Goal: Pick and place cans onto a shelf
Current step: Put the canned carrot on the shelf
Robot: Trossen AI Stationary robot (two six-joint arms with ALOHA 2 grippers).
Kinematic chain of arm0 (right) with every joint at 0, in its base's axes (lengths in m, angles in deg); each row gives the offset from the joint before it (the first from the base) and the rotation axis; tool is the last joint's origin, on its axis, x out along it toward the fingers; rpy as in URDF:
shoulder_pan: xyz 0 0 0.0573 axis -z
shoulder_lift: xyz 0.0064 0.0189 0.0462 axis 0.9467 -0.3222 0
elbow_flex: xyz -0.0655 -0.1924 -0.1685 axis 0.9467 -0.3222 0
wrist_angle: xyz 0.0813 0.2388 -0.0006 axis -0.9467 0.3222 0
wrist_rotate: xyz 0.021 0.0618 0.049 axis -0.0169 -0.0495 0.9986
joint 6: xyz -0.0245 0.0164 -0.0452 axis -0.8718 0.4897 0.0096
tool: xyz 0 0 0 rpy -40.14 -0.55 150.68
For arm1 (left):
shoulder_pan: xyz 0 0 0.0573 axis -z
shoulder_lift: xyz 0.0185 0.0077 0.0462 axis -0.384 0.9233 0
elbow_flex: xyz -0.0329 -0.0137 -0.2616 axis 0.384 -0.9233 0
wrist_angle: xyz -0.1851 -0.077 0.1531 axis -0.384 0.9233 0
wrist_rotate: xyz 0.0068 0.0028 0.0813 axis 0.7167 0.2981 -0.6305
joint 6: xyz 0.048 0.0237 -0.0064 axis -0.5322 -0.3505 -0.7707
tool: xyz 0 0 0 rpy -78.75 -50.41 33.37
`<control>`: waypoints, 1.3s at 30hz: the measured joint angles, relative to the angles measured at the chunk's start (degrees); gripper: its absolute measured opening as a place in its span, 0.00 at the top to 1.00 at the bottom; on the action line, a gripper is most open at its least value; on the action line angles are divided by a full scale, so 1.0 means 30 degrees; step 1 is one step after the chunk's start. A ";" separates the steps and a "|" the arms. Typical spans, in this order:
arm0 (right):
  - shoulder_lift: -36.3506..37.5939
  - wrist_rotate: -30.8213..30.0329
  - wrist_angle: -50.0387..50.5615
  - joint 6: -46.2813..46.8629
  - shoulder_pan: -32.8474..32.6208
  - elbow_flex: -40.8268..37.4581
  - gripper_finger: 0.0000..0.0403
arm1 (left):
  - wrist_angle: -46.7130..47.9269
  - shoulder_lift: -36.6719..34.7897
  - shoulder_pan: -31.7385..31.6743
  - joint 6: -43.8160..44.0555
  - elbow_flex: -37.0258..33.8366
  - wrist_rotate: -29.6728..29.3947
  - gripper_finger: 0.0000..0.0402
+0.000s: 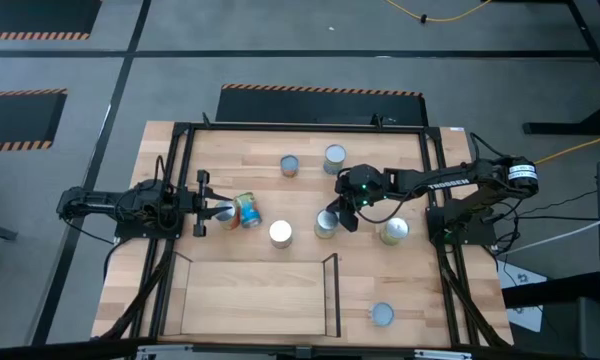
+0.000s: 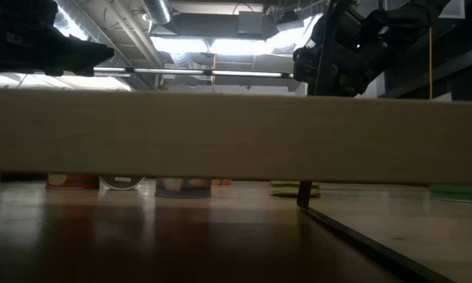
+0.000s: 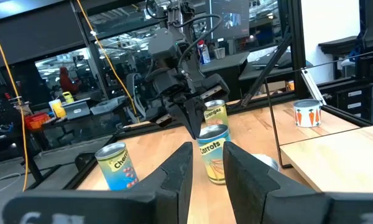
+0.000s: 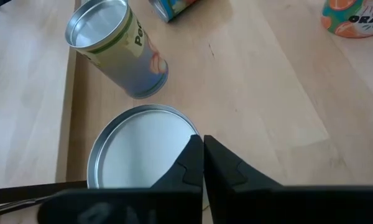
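Tinplate is what these cans are made of, so they should be stiff and hard to dent, likely light to middling in weight if full, with smooth paper-labelled walls that can slip under narrow fingers. The right gripper (image 1: 332,218) hangs over the middle of the table just above a carrots can (image 1: 325,224), and in its own wrist view its fingers (image 4: 202,163) are pressed together, their tips pinching the rim of that can's pale lid (image 4: 140,146). The left gripper (image 1: 204,212) rests at the table's left side beside a tipped can (image 1: 245,211) lying on its side; its fingers (image 3: 177,171) stand a little apart and hold nothing that I can see. Other cans stand scattered: a white-topped can (image 1: 280,234), two grey-topped ones toward the far edge (image 1: 290,165) (image 1: 335,155), a peas can (image 1: 394,231) near the right arm's base, and one (image 1: 382,314) near the front. On the shelf (image 1: 250,300), the railed board at the front, no can has been placed. A sound hold would probably be across the round wall at mid-height, jaws spread wider than the can first; pinching the thin rim looks risky, since the tin could tilt or slide out.
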 joint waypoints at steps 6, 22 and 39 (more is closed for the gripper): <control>0.0000 -0.0818 -0.0237 0.0000 0.0000 0.0000 1.00 | -0.0240 -0.0005 -0.0001 0.0000 -0.0004 0.0000 0.79; 0.0007 -0.1401 -0.3353 0.0066 0.0607 0.0000 1.00 | -0.2884 0.0000 -0.0003 0.0291 -0.0003 -0.0029 0.79; 0.0010 -0.1401 -0.7177 0.1645 0.2113 0.0481 1.00 | -0.3794 0.0002 -0.0005 0.0321 0.0000 -0.3101 0.79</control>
